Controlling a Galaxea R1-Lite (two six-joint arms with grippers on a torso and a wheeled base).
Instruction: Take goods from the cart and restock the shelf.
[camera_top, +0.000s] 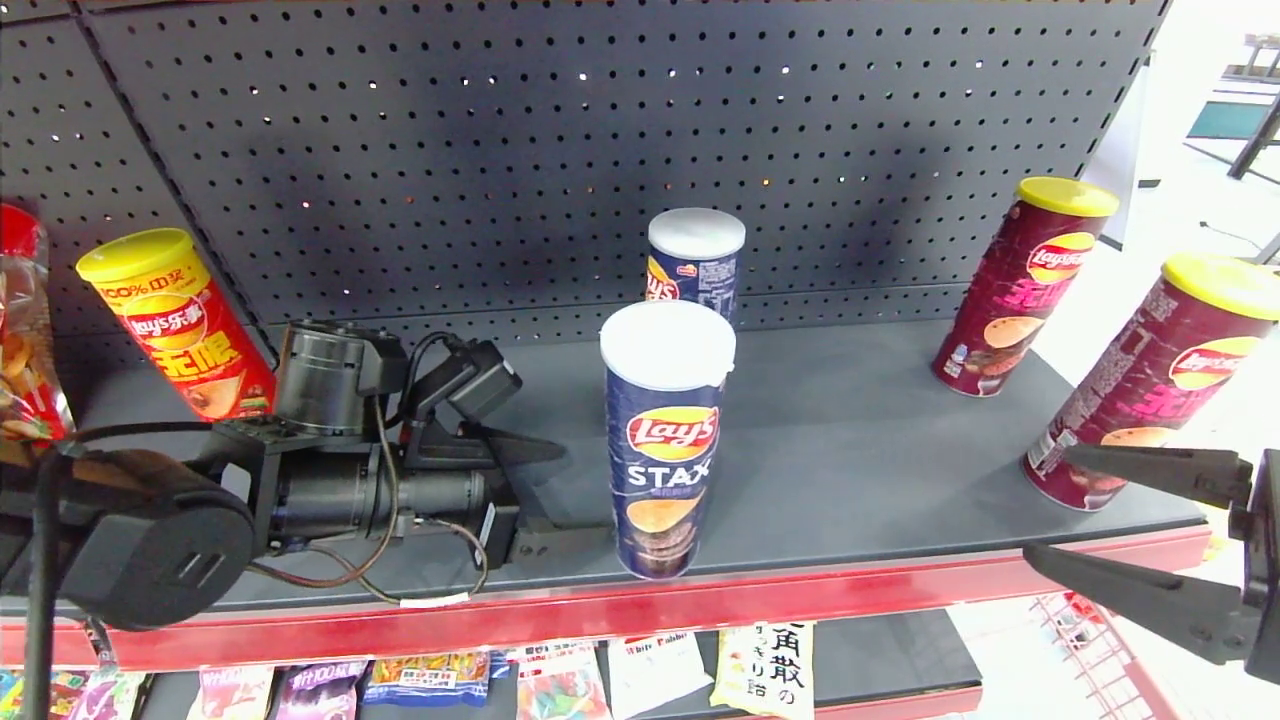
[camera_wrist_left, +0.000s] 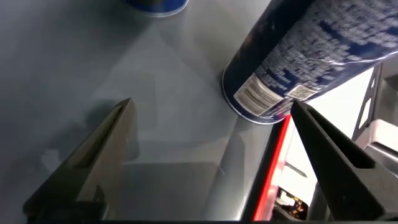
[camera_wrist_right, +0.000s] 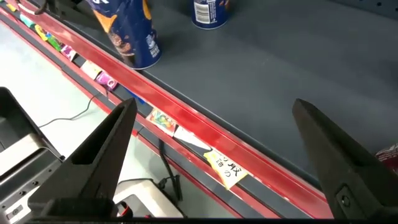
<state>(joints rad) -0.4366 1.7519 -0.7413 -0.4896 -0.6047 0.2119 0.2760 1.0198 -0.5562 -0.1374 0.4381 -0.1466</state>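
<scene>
A wide dark grey shelf (camera_top: 850, 440) with a red front lip runs across the head view, backed by a perforated panel (camera_top: 500, 150). The left gripper (camera_top: 575, 492) lies low over the shelf on the left, its jaws spread apart and holding nothing, its fingertips just beside the front blue can (camera_top: 660, 440). The right gripper (camera_top: 1050, 505) hangs at the shelf's right front corner, its jaws also wide apart and empty, near the front maroon can (camera_top: 1150, 385).

Five chip cans stand upright on the shelf. Two are blue with white lids: the front one near the lip and the rear blue can (camera_top: 693, 265) by the panel. Two are maroon with yellow lids: the front one and the rear maroon can (camera_top: 1020, 290). One red-and-yellow can (camera_top: 180, 325) stands far left, beside a snack bag (camera_top: 20, 330). Small packets (camera_top: 560, 685) hang along the tier below.

Restocking looks partly done. The front blue can stands free on the shelf, much bare shelf remains, and with both grippers empty, the next can would have to come from the cart.
</scene>
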